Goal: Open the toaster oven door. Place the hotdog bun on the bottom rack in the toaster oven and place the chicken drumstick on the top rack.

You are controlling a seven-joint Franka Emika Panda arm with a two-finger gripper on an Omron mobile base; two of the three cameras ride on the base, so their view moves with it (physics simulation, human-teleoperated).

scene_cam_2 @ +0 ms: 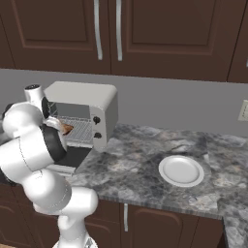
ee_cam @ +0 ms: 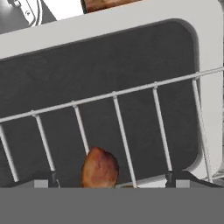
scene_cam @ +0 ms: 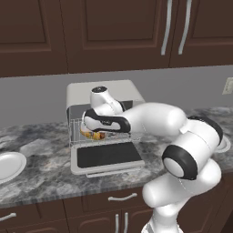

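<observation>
Hand view: the gripper (ee_cam: 111, 183) has its 2 fingertips set wide, the chicken drumstick (ee_cam: 99, 168) between them over a pulled-out wire rack (ee_cam: 114, 95). Below lies the toaster oven's (scene_cam: 107, 91) open door (scene_cam: 107, 157).

The pulled-out wire rack and the toaster oven's open door fill most of the hand view. Of the chicken drumstick (ee_cam: 99, 168), the lower part is cut off by the frame bottom. The gripper (ee_cam: 111, 181) shows only two tip stubs, its jaw state indeterminate.
</observation>
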